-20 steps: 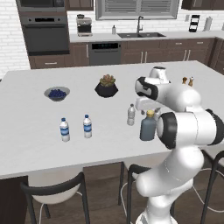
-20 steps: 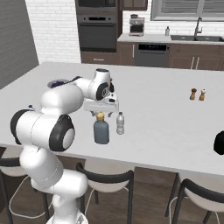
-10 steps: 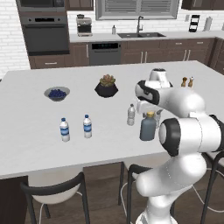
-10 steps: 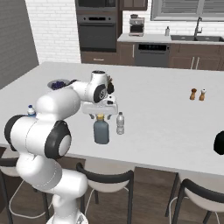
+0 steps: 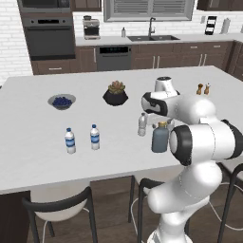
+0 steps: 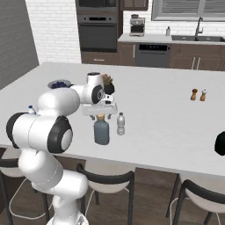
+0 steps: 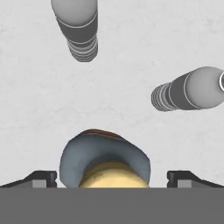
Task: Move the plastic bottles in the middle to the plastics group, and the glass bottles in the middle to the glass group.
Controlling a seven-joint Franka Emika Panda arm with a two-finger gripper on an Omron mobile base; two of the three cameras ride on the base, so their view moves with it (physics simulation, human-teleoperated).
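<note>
The dark slate-blue glass bottle with a yellowish cap stands near the island's front edge. My gripper hangs open just above its cap, pointing straight down. In the hand view the glass bottle sits between the two fingertips of the gripper, untouched. Two clear plastic bottles stand just beyond it; one plastic bottle is beside the glass bottle. The plastics group, two blue-labelled bottles, stands to the left. The glass group is out of view.
A bowl of blue fruit and a potted plant sit further back on the white island. Two small brown shakers stand at the far right. A dark rounded thing shows at the right edge. Stools line the front.
The hand has sunk a little over the dark glass bottle while the elbow swung. The jaws stay open and the bottles have not moved.
</note>
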